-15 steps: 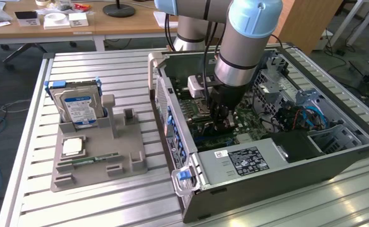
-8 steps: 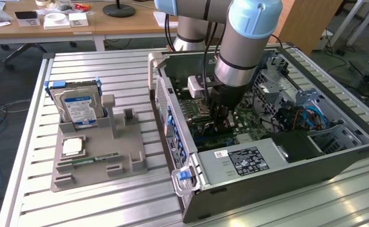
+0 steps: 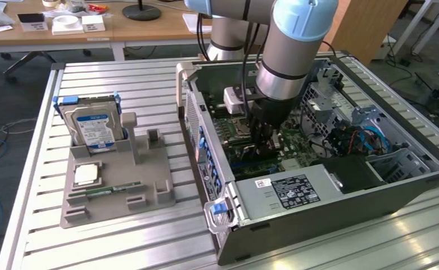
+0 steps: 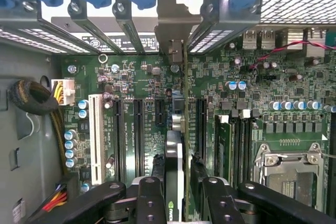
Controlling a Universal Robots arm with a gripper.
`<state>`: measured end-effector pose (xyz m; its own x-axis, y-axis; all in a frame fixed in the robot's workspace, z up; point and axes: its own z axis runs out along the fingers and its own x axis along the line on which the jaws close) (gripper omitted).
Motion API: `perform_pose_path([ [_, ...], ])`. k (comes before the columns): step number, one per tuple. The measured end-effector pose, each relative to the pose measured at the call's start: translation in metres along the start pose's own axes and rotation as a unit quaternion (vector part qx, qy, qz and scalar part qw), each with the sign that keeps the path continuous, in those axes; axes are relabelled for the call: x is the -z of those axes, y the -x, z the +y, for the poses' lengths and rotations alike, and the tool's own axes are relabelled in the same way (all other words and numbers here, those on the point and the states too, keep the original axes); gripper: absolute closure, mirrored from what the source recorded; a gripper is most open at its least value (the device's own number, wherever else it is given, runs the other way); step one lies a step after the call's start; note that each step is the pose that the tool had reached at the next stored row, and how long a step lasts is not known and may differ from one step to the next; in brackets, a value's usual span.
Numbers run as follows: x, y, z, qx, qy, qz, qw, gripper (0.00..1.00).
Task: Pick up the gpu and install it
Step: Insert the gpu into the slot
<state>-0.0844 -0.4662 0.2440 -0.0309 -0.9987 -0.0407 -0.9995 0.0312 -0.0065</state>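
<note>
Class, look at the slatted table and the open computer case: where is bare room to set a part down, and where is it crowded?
Bare patches: the slatted table behind the hard drive, and its front strip below the grey holder tray and the computer case. Crowded: inside the case, where the end effector stands over the motherboard with the gpu on edge between its fingers.

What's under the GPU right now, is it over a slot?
In the wrist view the GPU stands edge-on between the end effector fingers, above the green motherboard, its bracket at the rear slot openings. The slot directly beneath is covered by the card itself.
</note>
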Motion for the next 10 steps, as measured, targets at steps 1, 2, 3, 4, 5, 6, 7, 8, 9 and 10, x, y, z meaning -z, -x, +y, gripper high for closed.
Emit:
perform_pose_path([
  [1, 0.0015, 0.0001, 0.0000, 0.000, 0.0000, 0.0000, 1.0000, 0.65],
  [2, 0.0028, 0.0003, 0.0000, 0.000, 0.0000, 0.0000, 1.0000, 0.65],
  [3, 0.0036, 0.0004, 0.0000, 0.000, 0.0000, -0.0001, 1.0000, 0.65],
  [4, 0.0038, 0.0006, 0.0000, 0.000, -0.0001, -0.0001, 1.0000, 0.65],
  [5, 0.0038, 0.0010, 0.0001, 0.000, -0.0001, -0.0002, 1.0000, 0.65],
  [6, 0.0038, 0.0017, 0.0002, 0.000, -0.0001, -0.0001, 1.0000, 0.65],
  [7, 0.0039, 0.0025, 0.0002, 0.000, -0.0001, -0.0001, 1.0000, 0.65],
  [8, 0.0039, 0.0027, 0.0001, 0.000, -0.0001, 0.0000, 1.0000, 0.65],
  [9, 0.0039, 0.0027, 0.0001, 0.000, -0.0001, 0.0000, 1.0000, 0.65],
  [10, 0.0038, 0.0027, 0.0001, 0.000, -0.0001, -0.0001, 1.0000, 0.65],
])
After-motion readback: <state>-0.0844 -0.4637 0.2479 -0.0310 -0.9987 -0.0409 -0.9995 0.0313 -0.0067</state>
